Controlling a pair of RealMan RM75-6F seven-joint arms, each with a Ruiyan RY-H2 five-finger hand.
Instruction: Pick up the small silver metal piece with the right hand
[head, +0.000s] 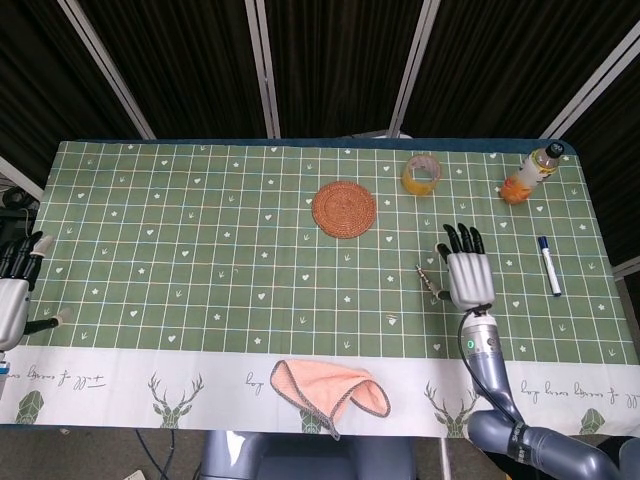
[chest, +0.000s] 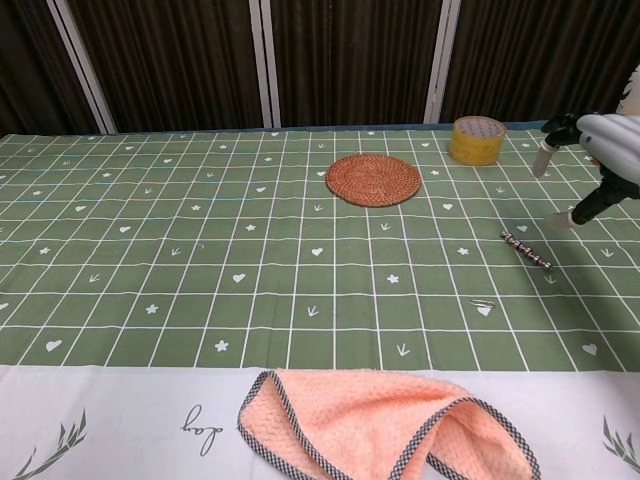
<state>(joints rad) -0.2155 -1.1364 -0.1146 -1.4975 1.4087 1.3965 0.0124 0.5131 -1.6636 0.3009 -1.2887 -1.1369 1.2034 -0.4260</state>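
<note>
Bright, even overhead light — sharp focus, faint shadows, dark backdrop.

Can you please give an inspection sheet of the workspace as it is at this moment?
Surface: table with green checked cloth, white front strip.
Job's things: metal piece lies flat, ungripped.
Clutter: woven coaster, tape roll, bottle, marker, pink cloth.
Hands: right hand beside metal piece, fingers apart, empty; left hand at left edge, empty.
Cables: one along right arm, some on floor below table.
Surroundings: dark curtain behind.
</note>
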